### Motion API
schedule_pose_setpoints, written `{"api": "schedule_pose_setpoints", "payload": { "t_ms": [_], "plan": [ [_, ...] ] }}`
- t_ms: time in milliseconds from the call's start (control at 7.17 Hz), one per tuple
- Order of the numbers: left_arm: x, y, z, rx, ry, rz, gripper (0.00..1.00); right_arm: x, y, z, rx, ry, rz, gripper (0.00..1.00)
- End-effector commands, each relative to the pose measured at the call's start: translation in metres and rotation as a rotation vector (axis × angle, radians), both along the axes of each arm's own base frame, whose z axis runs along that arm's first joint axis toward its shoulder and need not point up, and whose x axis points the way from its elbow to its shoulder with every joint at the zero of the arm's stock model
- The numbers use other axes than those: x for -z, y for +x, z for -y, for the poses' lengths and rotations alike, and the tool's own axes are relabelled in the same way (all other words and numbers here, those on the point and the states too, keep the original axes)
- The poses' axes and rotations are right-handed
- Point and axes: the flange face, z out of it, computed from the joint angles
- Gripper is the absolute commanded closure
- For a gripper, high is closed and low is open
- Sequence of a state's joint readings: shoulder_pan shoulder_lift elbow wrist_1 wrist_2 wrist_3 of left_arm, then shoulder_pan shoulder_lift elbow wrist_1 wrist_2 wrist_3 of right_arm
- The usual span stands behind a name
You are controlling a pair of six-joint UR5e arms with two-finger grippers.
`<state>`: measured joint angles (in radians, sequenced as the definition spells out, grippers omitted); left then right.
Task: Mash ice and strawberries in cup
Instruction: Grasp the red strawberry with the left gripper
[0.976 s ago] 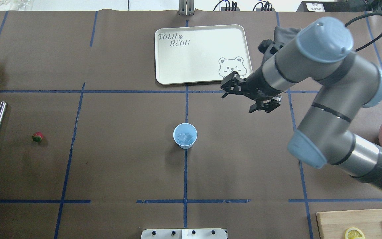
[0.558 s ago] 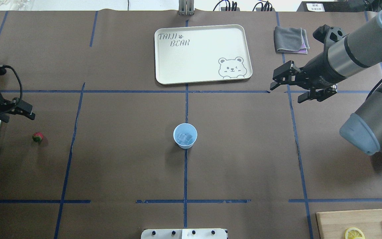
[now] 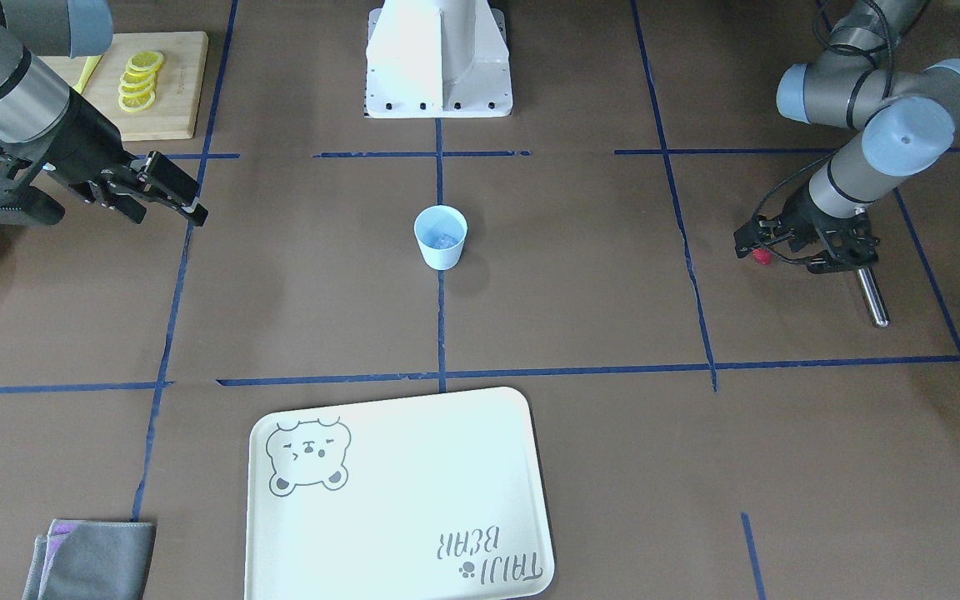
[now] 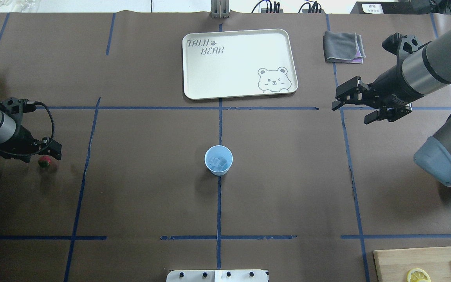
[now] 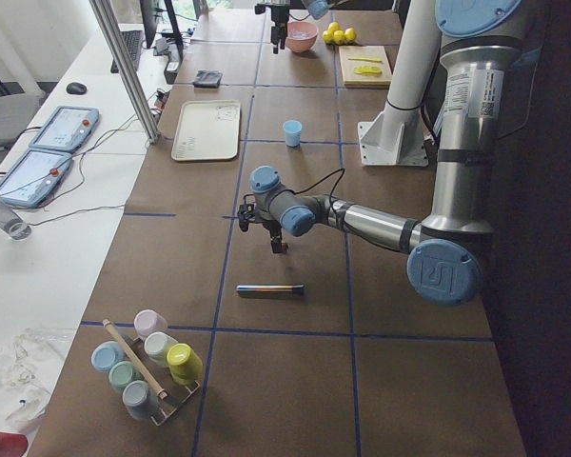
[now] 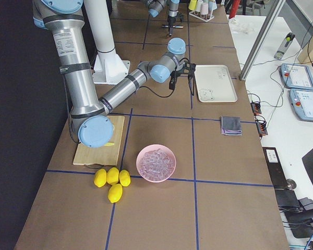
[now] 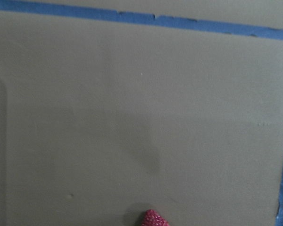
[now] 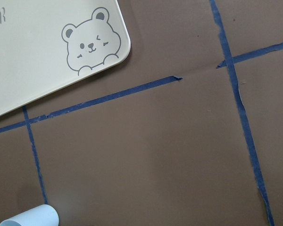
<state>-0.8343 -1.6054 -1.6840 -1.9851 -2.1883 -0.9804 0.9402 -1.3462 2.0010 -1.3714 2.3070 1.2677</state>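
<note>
Poised with the left gripper [image 4: 50,152] just above the strawberry [image 4: 44,161] at the table's left end
Its jaws are wide open; spread wide and empty at the right gripper [image 4: 350,113], raised near the tray [image 4: 241,62]; sitting mid-table, well apart from both, the cup [image 3: 441,254] with ice [image 4: 217,162] inside.

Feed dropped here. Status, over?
Right gripper open, empty. Left gripper over strawberry, jaws wide open. Cup holds ice only. Nothing between strawberry and cup.

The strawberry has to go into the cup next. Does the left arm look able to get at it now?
Probably yes: the left gripper hangs just above the strawberry, with nothing between them.
</note>
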Motion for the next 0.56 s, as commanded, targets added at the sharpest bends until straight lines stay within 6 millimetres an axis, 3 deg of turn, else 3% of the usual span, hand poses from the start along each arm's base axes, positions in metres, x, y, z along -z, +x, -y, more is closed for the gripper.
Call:
{"api": "schedule_pose_setpoints", "payload": {
  "t_ms": [0,139,279,418],
  "plan": [
    [-0.0118,0.0063,-0.0063,-0.001,-0.003,0.031,0.12,0.0008,0.0001,0.0,0.0,0.002,0.001,0.01],
    [-0.0145,0.0048,-0.0068,0.001,-0.008,0.036,0.44,0.0009,-0.0009,0.0002,0.001,0.003,0.0,0.01],
    [-0.0118,0.0033,-0.007,-0.003,-0.006,0.027,0.88,0.0024,-0.0008,0.0001,0.001,0.005,0.002,0.01],
    [-0.0075,0.0047,-0.0068,-0.008,0.003,0.02,1.0,0.0037,-0.0003,-0.0006,0.001,0.008,0.004,0.01]
  ]
}}
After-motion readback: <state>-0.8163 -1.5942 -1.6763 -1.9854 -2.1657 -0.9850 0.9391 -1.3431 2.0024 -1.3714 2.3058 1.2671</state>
